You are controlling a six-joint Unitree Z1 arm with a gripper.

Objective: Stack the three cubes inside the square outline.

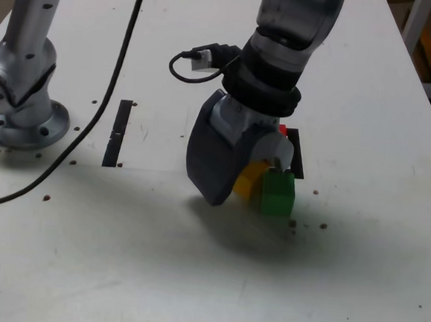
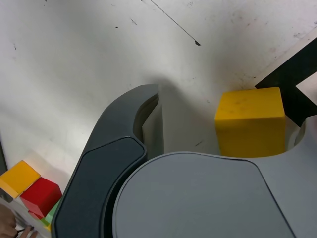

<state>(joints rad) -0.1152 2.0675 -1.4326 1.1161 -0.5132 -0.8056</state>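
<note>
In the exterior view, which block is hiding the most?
The red cube: only a sliver peeks out. Much more shows of the yellow cube and the green cube.

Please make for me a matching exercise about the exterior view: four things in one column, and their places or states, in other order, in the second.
Things:
1. Green cube
2. Yellow cube
3. Red cube
4. Straight black strip

Places or states:
A. Almost all hidden behind the tool
B. Flat on the table, left of the tool
C. Just right of the yellow cube
D. Just left of the green cube

Pairs: 1-C, 2-D, 3-A, 4-B
</note>
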